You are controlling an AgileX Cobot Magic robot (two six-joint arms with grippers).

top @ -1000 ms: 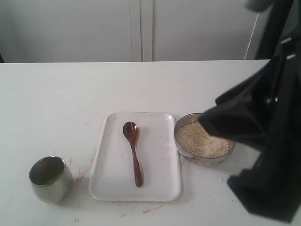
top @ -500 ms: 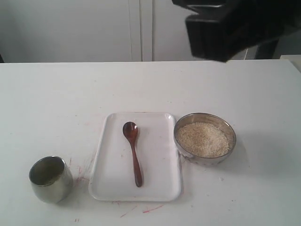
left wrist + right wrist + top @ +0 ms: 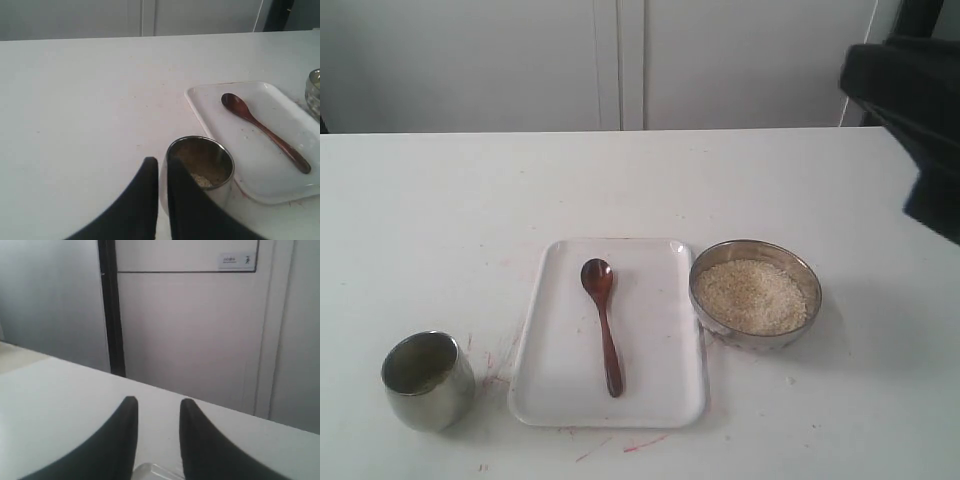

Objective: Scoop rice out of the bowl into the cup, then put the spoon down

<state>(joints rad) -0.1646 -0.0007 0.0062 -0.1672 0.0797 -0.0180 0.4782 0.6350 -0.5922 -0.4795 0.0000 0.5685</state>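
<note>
Spoon (image 3: 603, 325) lies flat and ungripped on the white tray (image 3: 665, 390), bowl end away from the table's front edge, handle running toward it. The tray sits between the cup (image 3: 428, 380), off to the left near the front edge, and the bowl (image 3: 693, 290), just beside its right edge. Rice (image 3: 752, 296) fills the bowl near the rim. The left wrist view shows only a thin patch of grains in the cup's bottom. Left gripper (image 3: 161, 166) hangs just beside the cup, fingers pressed almost together, holding nothing. Right gripper (image 3: 157, 405) is raised and aimed at the back wall, fingers (image 3: 125, 440) spread, nothing between them. Its arm (image 3: 910, 120) is a dark mass at upper right, well clear of the bowl. Judged step: the right arm's withdrawal, with rice scooped and the spoon set down. Next move calls for the right arm to keep withdrawing, leaving the spoon on the tray.
</note>
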